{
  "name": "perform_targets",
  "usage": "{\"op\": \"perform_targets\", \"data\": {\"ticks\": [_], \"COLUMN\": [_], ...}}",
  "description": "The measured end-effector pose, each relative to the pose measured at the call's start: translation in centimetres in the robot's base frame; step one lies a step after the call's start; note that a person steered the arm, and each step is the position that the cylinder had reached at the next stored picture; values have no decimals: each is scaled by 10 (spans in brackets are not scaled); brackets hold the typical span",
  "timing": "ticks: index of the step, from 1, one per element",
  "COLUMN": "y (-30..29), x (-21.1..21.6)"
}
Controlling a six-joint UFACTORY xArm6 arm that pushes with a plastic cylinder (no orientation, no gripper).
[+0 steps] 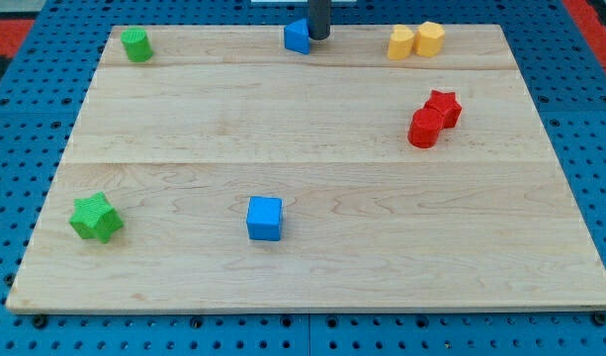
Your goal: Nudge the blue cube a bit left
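Note:
The blue cube (pixel 265 219) lies on the wooden board (pixel 312 168) toward the view's bottom, left of centre. My tip (pixel 319 38) stands at the view's top centre, far from the cube, touching the right side of a second, irregular blue block (pixel 298 37).
A green cylinder (pixel 136 44) lies at the top left and a green star (pixel 96 218) at the bottom left. Two yellow blocks (pixel 416 41) lie side by side at the top right. A red cylinder (pixel 425 128) and a red star (pixel 444 107) touch at the right.

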State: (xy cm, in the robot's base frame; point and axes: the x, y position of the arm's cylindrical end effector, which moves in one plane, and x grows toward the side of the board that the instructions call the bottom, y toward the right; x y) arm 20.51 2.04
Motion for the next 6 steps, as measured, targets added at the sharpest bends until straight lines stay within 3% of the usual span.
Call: {"op": "perform_targets", "data": {"ticks": [2,4,6], "y": [-21,12,33], "x": [18,203,308]}}
